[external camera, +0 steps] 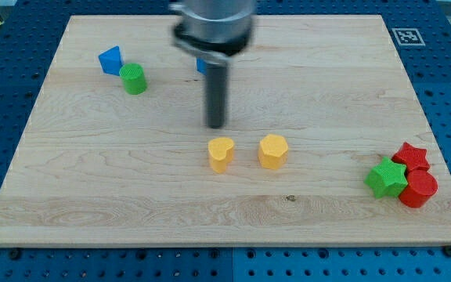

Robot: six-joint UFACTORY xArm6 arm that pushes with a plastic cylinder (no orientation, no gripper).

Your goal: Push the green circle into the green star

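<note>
The green circle [134, 79] stands near the view's upper left, touching a blue block [111, 60] on its upper left side. The green star [387, 177] sits at the view's lower right, pressed against a red star [411, 156] and a red circle [418, 189]. My tip [218, 125] is near the board's middle, just behind the yellow heart [221, 154]. It is well to the right of the green circle and far left of the green star.
A yellow hexagon [273, 151] sits right of the yellow heart. Another blue block [200, 66] is mostly hidden behind the rod. The wooden board [225, 219] lies on a blue perforated table, with a marker tag [406, 35] at the upper right corner.
</note>
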